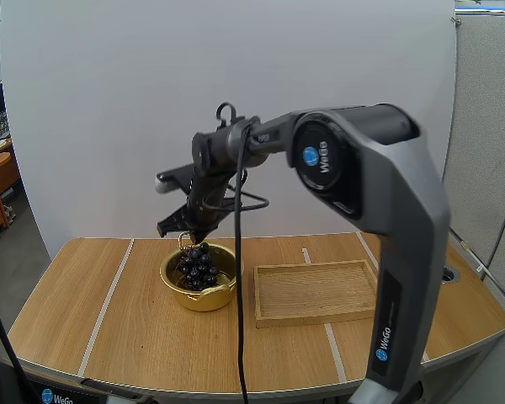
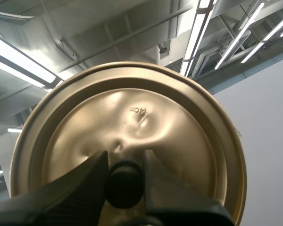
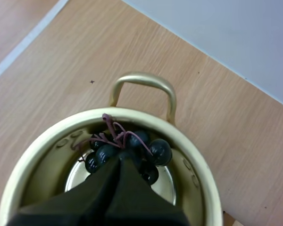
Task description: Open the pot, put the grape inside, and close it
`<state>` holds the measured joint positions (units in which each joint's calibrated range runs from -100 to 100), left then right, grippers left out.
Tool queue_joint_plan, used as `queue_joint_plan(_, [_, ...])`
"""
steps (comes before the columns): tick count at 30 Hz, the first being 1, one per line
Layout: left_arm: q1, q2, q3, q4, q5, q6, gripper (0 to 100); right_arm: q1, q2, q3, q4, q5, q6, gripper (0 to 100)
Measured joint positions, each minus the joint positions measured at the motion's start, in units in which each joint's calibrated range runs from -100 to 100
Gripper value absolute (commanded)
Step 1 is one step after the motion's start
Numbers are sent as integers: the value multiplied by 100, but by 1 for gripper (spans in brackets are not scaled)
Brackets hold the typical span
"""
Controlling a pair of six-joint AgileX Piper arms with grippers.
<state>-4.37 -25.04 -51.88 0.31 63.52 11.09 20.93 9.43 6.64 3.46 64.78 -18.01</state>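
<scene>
High view: pot (image 1: 204, 302) and tray (image 1: 320, 317) on wooden table (image 1: 135, 332).

Bright even overhead light; faint shadow beside pot (image 1: 204, 301); sheen on lid (image 2: 179, 132).

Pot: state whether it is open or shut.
Open: the pot shows a bare rim around the grapes, and the left end effector grips the lid.

"WeGo" on rt arm (image 1: 379, 168); "14CM" stamped on lid (image 2: 174, 141).
</scene>
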Motion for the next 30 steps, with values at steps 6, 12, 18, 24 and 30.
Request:
queue_joint_plan(6, [0,0,0,0,0,0,0,0,557,0,-190,-115,10,0])
queue_joint_plan(12, [0,0,0,0,0,0,0,-42,675,82,-303,-185,87,0])
queue_joint_plan(18, [0,0,0,0,0,0,0,-44,659,237,-303,-324,107,0])
queue_joint_plan(24, [0,0,0,0,0,0,0,-44,335,298,-303,-146,115,0])
queue_joint_plan(30, [0,0,0,0,0,0,0,-44,-704,325,-303,494,147,0])
